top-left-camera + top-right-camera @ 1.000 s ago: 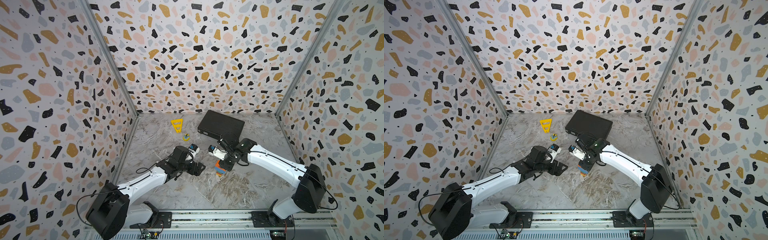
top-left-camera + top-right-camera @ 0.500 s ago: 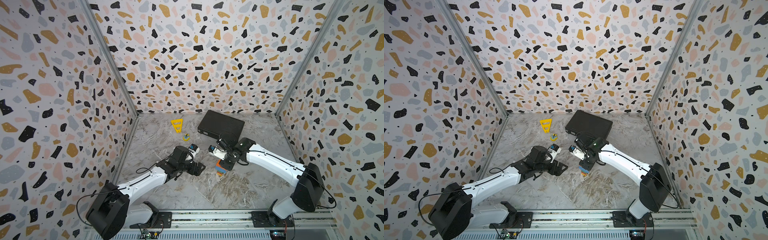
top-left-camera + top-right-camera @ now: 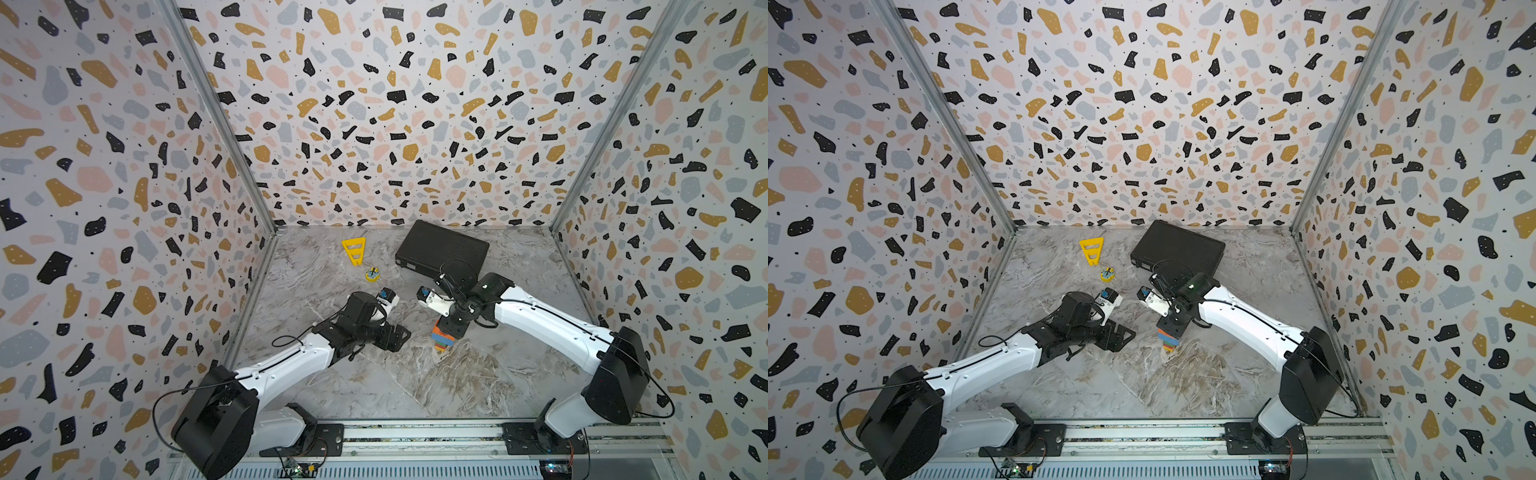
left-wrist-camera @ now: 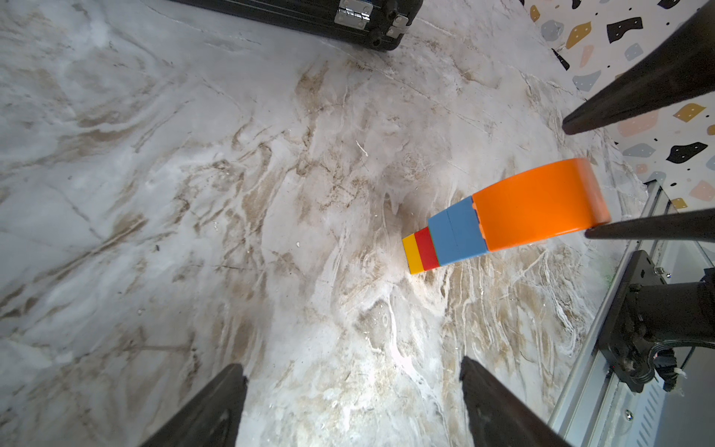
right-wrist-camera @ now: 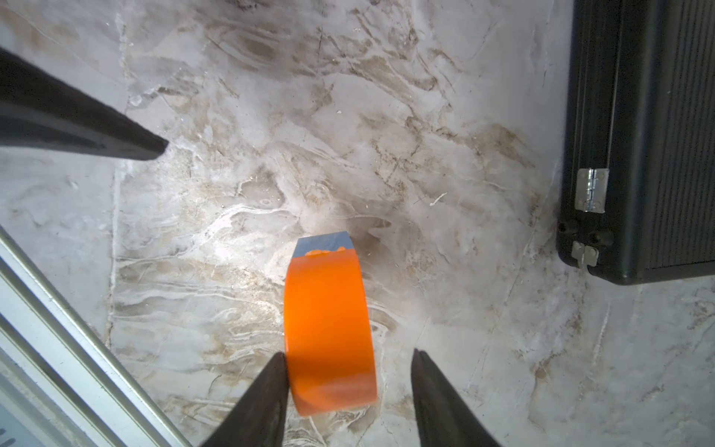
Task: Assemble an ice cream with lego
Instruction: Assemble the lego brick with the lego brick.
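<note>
The ice cream (image 3: 441,338) (image 3: 1168,340) stands upright on the marble floor: orange dome (image 4: 537,209) on top, blue bricks (image 4: 456,232) below, then red and yellow. My right gripper (image 3: 452,326) (image 5: 349,352) hangs over the dome (image 5: 329,329) with its jaws parted; one finger (image 5: 271,387) touches the dome's side and the other (image 5: 433,387) stands clear of it. My left gripper (image 3: 395,336) (image 4: 350,362) is open and empty, low over the floor to the left of the stack.
A black case (image 3: 442,249) lies at the back behind the right arm. A yellow slotted triangle (image 3: 354,250) and a small yellow round piece (image 3: 372,274) sit at the back left. A metal rail (image 3: 415,436) runs along the front edge.
The right gripper's jaws have spread apart around the orange dome, letting go of the stack. The stack stays standing. The left arm has not moved.
</note>
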`<control>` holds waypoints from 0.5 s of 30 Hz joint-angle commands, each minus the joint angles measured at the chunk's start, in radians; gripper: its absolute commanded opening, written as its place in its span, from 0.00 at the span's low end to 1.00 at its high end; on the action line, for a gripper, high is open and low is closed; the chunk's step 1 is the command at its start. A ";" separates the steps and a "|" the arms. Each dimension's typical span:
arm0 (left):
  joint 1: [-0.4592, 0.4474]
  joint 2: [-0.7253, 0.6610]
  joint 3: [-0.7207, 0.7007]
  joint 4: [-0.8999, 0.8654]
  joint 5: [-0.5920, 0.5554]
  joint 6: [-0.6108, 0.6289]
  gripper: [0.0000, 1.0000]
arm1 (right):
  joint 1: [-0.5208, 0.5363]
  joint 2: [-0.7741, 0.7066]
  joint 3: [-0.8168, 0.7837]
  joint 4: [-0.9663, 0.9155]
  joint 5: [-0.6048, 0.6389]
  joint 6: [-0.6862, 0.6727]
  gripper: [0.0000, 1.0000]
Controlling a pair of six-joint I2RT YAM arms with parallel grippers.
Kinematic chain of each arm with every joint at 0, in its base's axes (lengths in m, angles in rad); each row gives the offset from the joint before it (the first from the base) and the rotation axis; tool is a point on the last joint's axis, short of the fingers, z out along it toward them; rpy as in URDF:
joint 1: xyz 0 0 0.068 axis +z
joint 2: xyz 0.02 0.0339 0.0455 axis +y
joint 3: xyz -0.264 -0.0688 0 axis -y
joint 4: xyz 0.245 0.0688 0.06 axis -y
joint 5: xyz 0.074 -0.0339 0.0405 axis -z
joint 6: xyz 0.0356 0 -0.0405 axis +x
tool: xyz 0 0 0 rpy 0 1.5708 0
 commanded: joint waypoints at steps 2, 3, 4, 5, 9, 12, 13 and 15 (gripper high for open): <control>0.006 -0.050 -0.029 0.023 -0.018 0.014 0.87 | -0.002 -0.065 0.019 -0.001 -0.034 0.014 0.55; 0.004 -0.065 -0.036 0.028 -0.017 0.011 0.87 | -0.002 -0.073 0.015 0.003 -0.038 0.019 0.55; 0.003 -0.085 -0.049 0.037 -0.016 0.007 0.87 | -0.002 -0.084 0.007 0.009 -0.041 0.026 0.55; 0.002 -0.105 -0.061 0.049 -0.014 0.004 0.87 | -0.002 -0.093 0.003 0.016 -0.044 0.034 0.56; -0.067 -0.209 -0.126 0.085 -0.087 -0.006 0.87 | -0.002 -0.136 -0.019 0.043 -0.044 0.068 0.58; -0.209 -0.269 -0.150 0.070 -0.270 -0.006 0.86 | -0.002 -0.163 -0.023 0.050 -0.019 0.103 0.59; -0.260 -0.276 -0.155 0.067 -0.333 -0.011 0.86 | -0.002 -0.173 -0.023 0.051 -0.007 0.115 0.60; -0.372 -0.273 -0.167 0.087 -0.459 -0.035 0.86 | -0.002 -0.199 -0.027 0.056 0.024 0.144 0.61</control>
